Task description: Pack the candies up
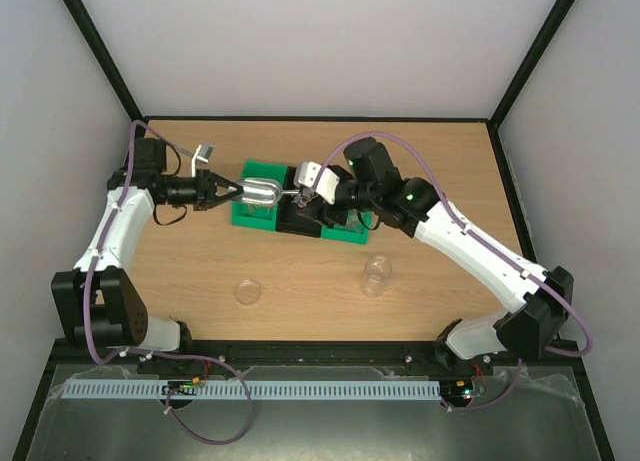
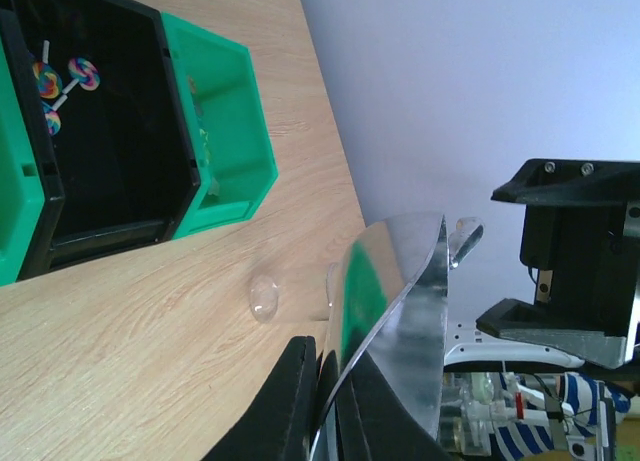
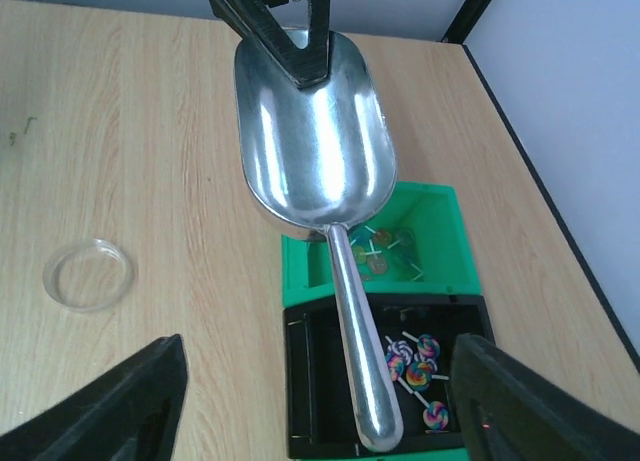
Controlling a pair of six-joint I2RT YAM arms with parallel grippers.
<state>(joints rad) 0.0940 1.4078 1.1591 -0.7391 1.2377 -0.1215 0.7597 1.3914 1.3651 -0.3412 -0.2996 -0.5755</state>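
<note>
A metal scoop (image 3: 315, 131) hangs level over the bins, its bowl empty. My left gripper (image 2: 335, 363) is shut on the rim of the scoop's bowl (image 2: 400, 301); in the top view it (image 1: 236, 191) comes in from the left. My right gripper (image 3: 330, 411) stands open, a finger (image 3: 120, 411) on each side of the scoop's handle (image 3: 365, 361) and well apart from it. Swirl candies (image 3: 415, 366) lie in the black bin (image 3: 320, 381). More candies (image 3: 385, 253) lie in the green bin (image 3: 440, 241) under the bowl.
A clear round lid (image 1: 248, 292) lies on the wooden table in front of the bins, and a clear jar (image 1: 376, 275) stands to its right. A second green bin (image 1: 352, 228) adjoins the black one. Black frame posts edge the table.
</note>
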